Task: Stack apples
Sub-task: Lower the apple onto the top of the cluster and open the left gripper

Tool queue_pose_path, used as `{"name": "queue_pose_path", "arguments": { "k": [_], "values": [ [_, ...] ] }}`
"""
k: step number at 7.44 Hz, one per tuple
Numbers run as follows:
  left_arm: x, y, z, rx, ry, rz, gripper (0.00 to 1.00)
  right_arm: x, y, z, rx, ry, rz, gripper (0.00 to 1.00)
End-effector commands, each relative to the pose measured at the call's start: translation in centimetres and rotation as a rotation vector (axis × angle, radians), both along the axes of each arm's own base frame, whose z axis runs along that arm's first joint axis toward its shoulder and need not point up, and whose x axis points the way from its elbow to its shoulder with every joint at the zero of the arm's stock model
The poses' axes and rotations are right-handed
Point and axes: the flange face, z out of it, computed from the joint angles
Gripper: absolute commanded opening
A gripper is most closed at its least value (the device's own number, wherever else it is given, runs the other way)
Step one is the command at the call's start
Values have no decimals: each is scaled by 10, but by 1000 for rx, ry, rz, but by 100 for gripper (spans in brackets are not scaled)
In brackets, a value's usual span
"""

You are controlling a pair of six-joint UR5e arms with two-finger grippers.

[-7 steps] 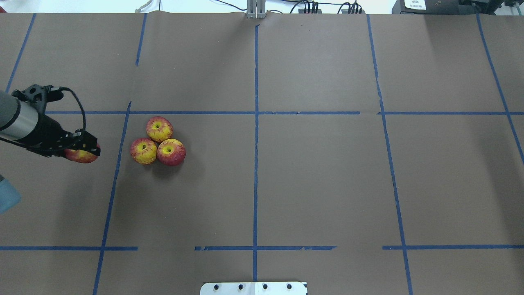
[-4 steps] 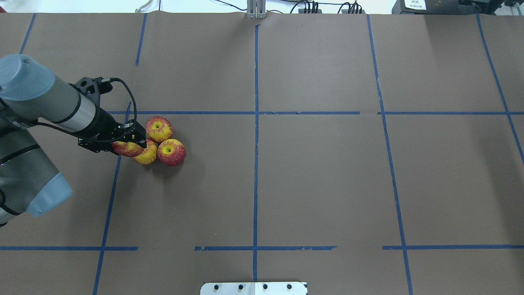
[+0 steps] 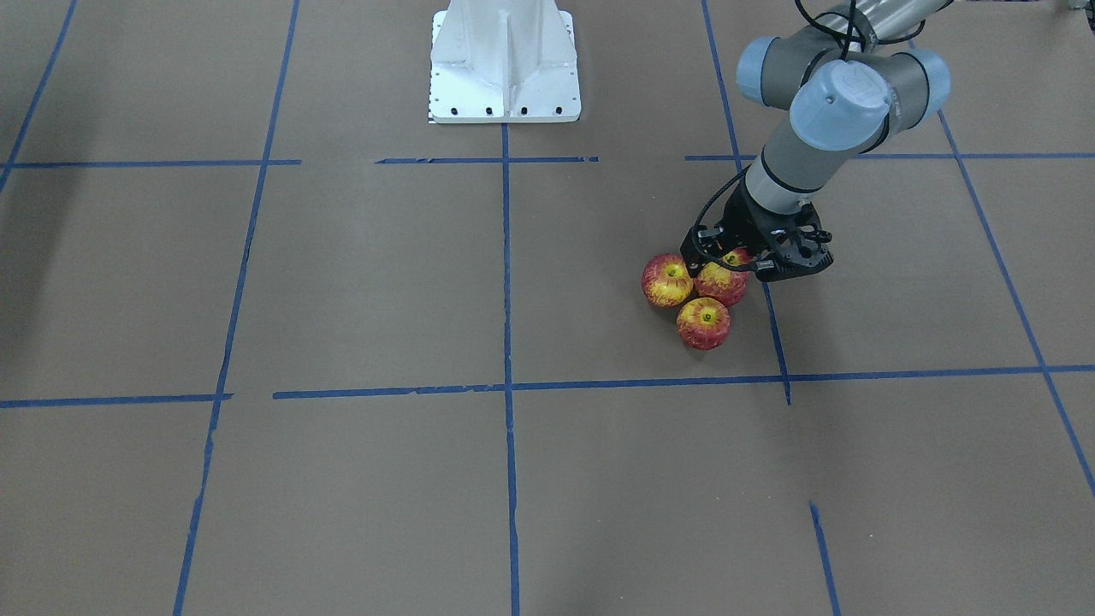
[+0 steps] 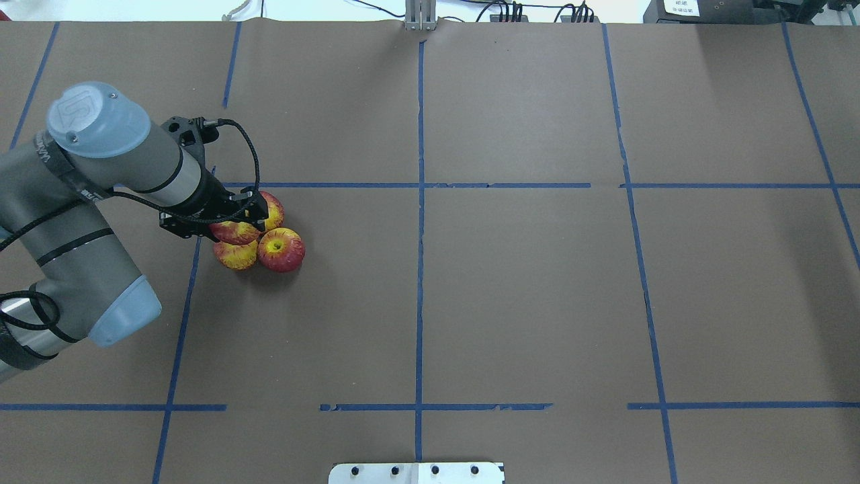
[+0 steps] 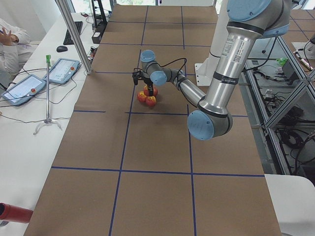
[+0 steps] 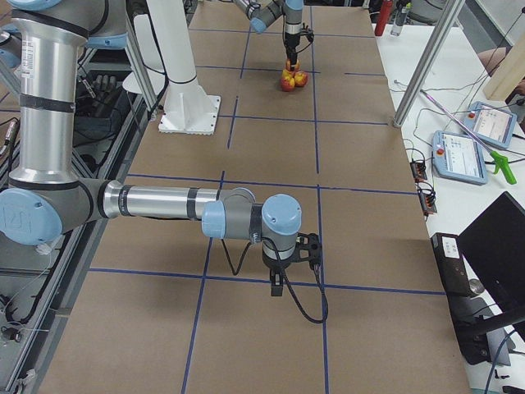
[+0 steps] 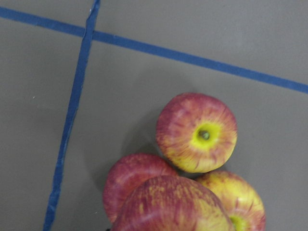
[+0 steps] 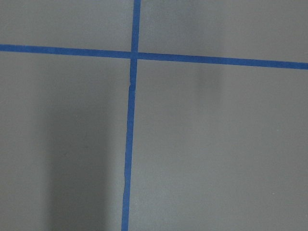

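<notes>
Now that our left gripper [image 4: 240, 222] has swung over from the L side, we hold the 4th apple [image 4: 232, 232] tight, right over the 3 apples [image 4: 281, 250] on the table [image 4: 537, 302]. Next we prob. set it on top. Right gripper [image 6: 279, 283]: empty; can't tell if it's open or shut, or if it's moving.

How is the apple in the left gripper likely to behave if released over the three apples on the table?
The held apple is round, so it would probably roll off unless it settles in the dip between the three apples, which touch one another. Its skin looks smooth, so it may slip between the fingers of the left gripper.
</notes>
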Motion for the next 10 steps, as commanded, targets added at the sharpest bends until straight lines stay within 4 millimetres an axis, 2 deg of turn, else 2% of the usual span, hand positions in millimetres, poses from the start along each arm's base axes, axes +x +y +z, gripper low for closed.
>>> {"name": "queue_pose_path", "arguments": {
  "k": [1,4,6,7,8,9,10],
  "values": [
    [13,2,-3,11,-16,3,0,0,0,0,0,0,0,100],
    [15,3,-2,5,-25,5,0,0,0,0,0,0,0,100],
    [17,2,-8,11,-18,5,0,0,0,0,0,0,0,100],
    [17,1,-8,11,-19,6,13,0,0,0,0,0,0,100],
    [18,0,-5,7,-24,6,18,0,0,0,0,0,0,100],
    [18,0,-5,7,-24,6,29,0,0,0,0,0,0,100],
    [18,0,-5,9,-25,6,57,0,0,0,0,0,0,100]
  ]
}}
